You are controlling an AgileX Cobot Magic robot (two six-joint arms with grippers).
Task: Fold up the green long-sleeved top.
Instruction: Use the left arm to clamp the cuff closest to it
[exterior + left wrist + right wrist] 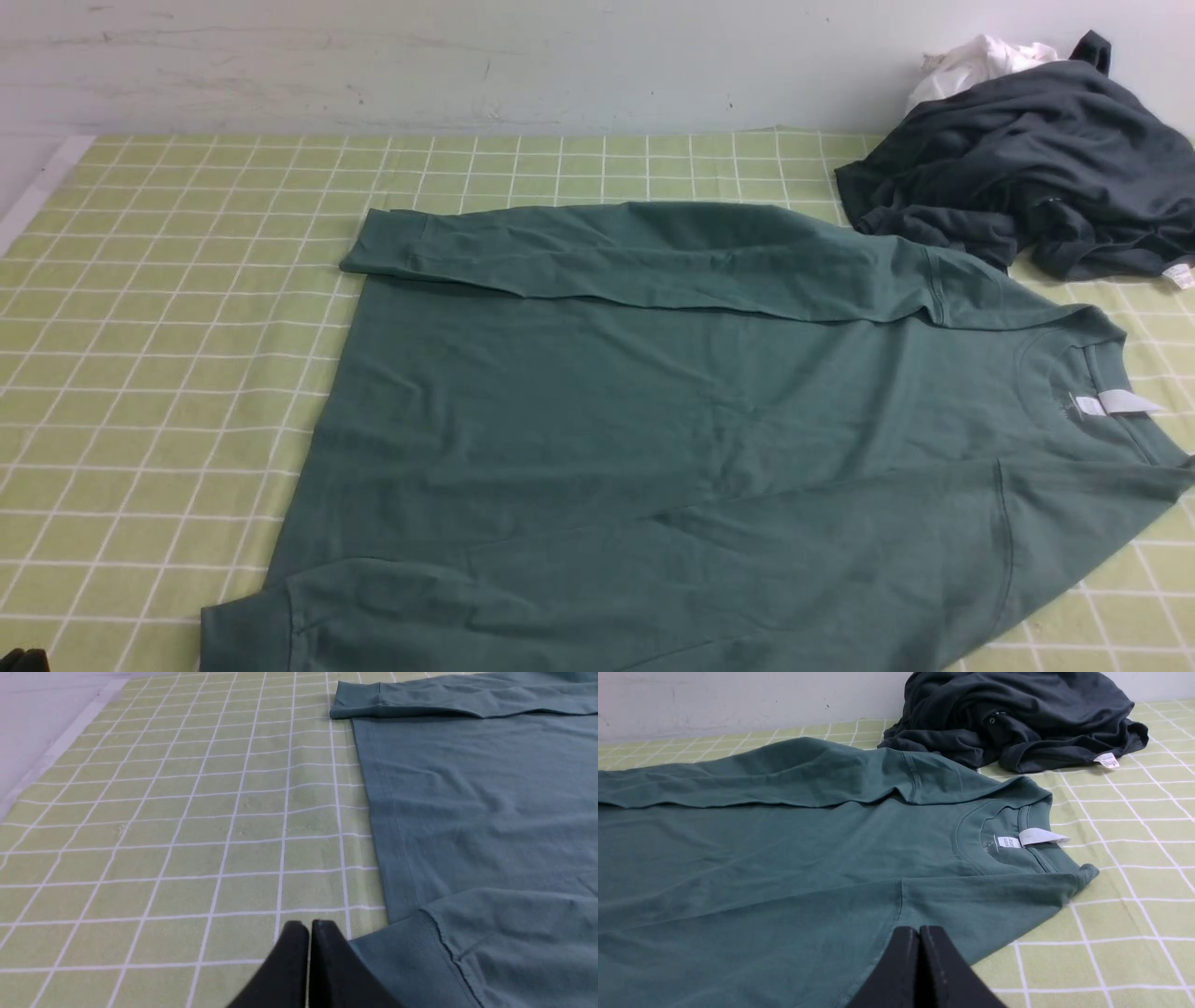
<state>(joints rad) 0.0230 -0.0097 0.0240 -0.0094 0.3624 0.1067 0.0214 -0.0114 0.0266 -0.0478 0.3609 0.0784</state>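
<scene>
The green long-sleeved top [597, 392] lies spread on the checked cover of the counter [140, 373], filling most of the front view from the left of centre to the right edge, its long axis running across the frame. The neck, with its white label [1128, 402], is at the right; the hem is towards the left. One sleeve [560, 271] is laid along the upper edge of the body, its cuff at the upper left; the other sleeve [392, 616] runs along the lower part, with its cuff at the lower left, partly cut off by the frame. Both wrist views show the gripper tips brought together with nothing between them: the left gripper [309, 928] appears over the lower cuff, the right gripper [925, 933] over the near shoulder end. So the top seems to lie ahead of both grippers and broadside to them, the left arm nearer the hem and cuff, the right arm nearer the collar. That relation probably decides the coming move: each gripper would need to spread and take its own end of the near edge, then both carry it towards the top of the frame together. If one lags, the long edge may twist. The dark garment [1036, 159] at the upper right lies close by the far shoulder and could be brushed.
</scene>
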